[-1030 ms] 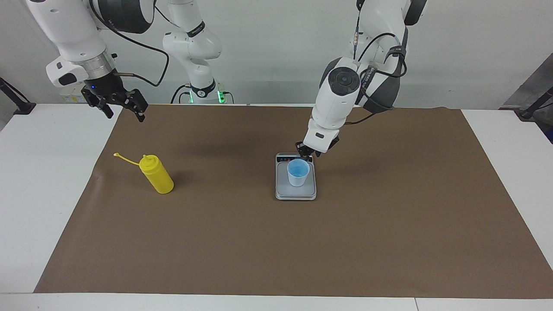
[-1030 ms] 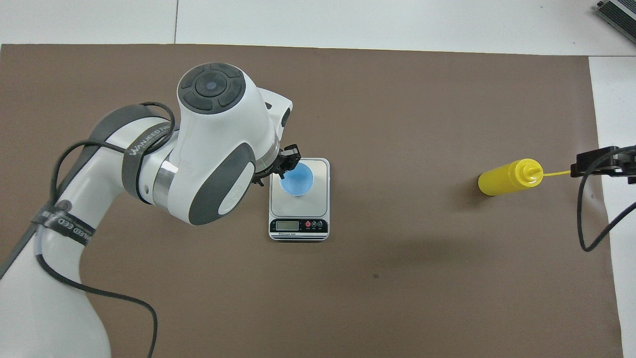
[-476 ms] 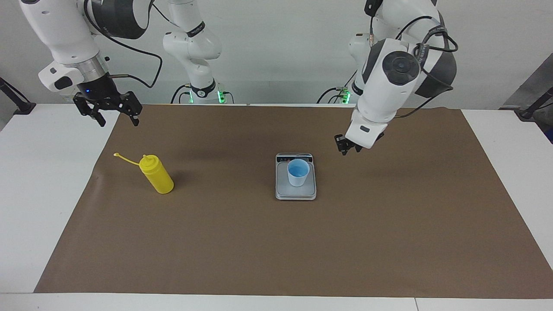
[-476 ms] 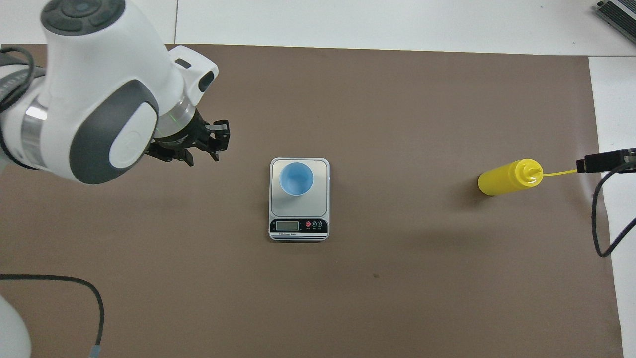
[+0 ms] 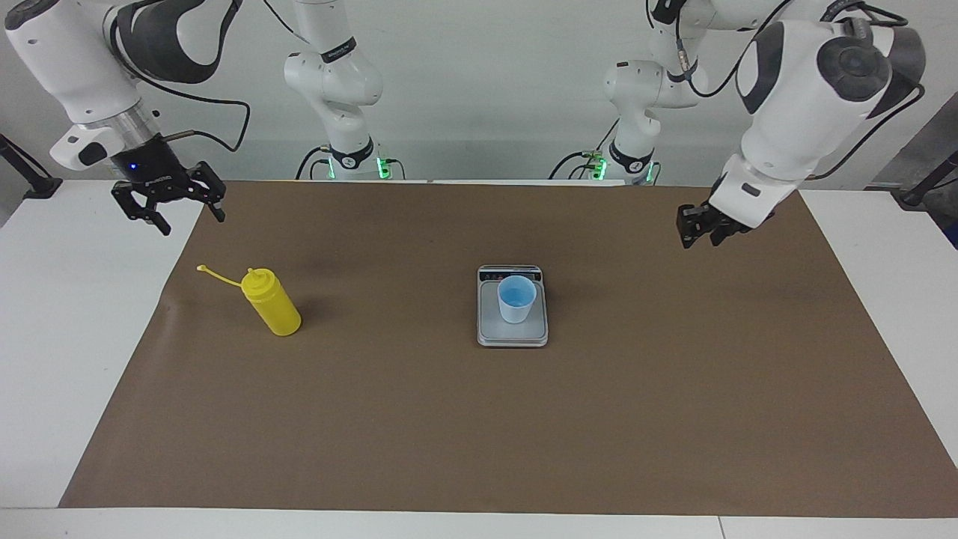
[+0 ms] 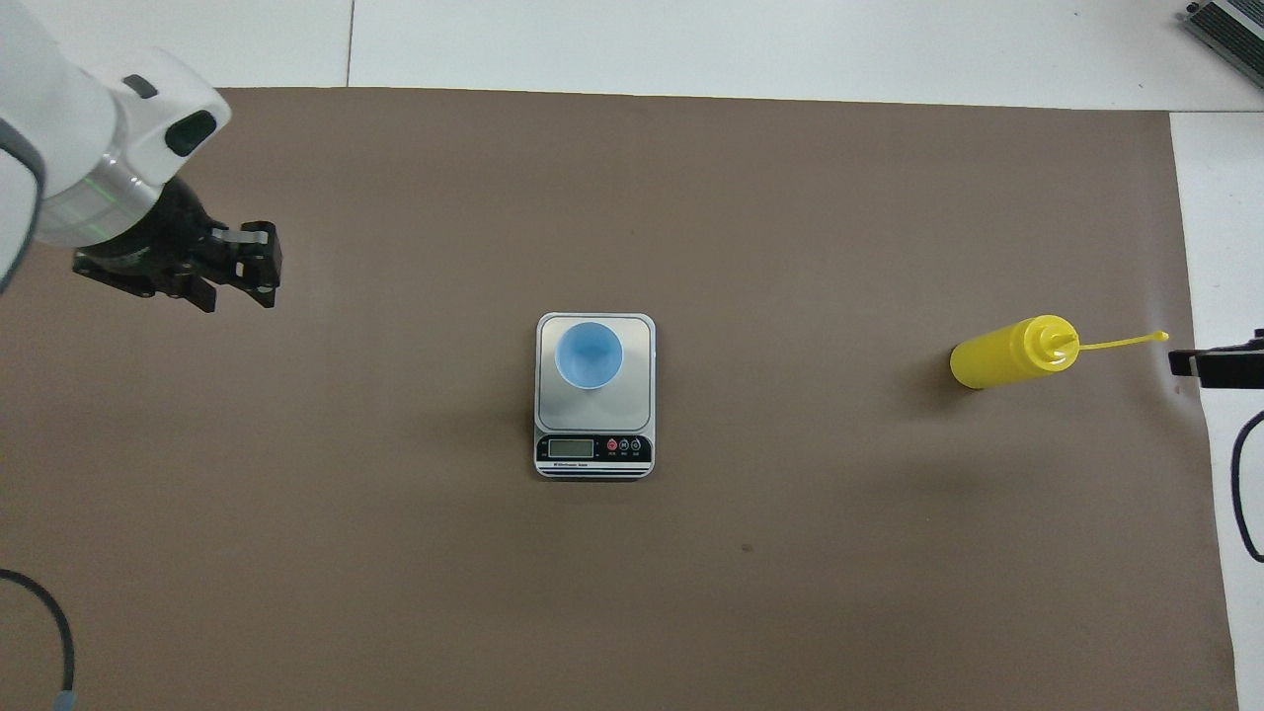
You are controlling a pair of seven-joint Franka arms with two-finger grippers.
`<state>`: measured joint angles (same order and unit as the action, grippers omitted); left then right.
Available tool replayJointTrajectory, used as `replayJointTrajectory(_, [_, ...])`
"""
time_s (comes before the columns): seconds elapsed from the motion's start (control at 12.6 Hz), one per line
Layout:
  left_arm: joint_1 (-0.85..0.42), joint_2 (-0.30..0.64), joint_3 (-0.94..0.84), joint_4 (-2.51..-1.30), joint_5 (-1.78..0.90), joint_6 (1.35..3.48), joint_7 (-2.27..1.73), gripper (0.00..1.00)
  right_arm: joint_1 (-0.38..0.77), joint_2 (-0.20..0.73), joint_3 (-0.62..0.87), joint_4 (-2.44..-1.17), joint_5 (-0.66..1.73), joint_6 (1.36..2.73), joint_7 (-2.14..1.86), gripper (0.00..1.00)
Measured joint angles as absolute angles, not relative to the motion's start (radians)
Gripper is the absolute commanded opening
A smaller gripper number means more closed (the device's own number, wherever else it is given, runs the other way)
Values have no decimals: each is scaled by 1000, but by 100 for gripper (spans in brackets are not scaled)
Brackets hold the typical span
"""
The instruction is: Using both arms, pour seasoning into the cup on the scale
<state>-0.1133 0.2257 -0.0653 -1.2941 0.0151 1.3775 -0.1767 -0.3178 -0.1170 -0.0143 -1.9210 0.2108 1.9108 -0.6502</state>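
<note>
Right now the cup sits upright on the scale, on the part of the plate farther from the robots than the display strip. Scale is mid-table on the brown mat. Seasoning, the yellow squeeze bottle, stands upright on the mat toward the right arm's end, well apart from the scale, w/ its thin cap strap sticking out sideways toward the mat edge.

Right gripper hangs up in the air over the mat's edge at its own end, near the bottle's strap but not touching anything; fingers spread wide, nothing betw. them. In the overhead view only its tip pokes in at the side.

Left gripper is raised over bare mat toward the left arm's end, well clear of scale and cup, holding nothing. Its fingers are partly parted.
</note>
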Motion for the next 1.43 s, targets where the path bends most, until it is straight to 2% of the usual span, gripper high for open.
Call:
replayJointTrajectory(0.16, [-42,190,-65,-1296,18,1374,-58,64,-359,-118,-15,-1966,272,1956,-779,100])
replayJointTrajectory(0.24, [-15,173,-65,-1303,18,1373,-11,70,-373,-118,-15,-1989,309,1974,-838,100])
replayJointTrajectory(0.32, [6,159,-65,-1317,18,1373,15,82,-385,-118,-16,-2010,348,1989,-896,100])
replayJointTrajectory(0.4, [21,147,-66,-1341,18,1378,30,90,-398,-118,-16,-2034,391,2009,-959,100])
replayJointTrajectory(0.55, [31,119,-69,-1418,18,1424,36,100,-432,-117,-17,-2089,473,2044,-1094,100])
replayJointTrajectory(0.95, [32,6,-80,-1693,18,1615,33,100,-511,-74,-18,-2186,696,2075,-1450,100])
replayJointTrajectory(1.43, [31,-21,-50,-1718,18,1638,35,100,-515,44,-18,-2228,957,2089,-1771,100])
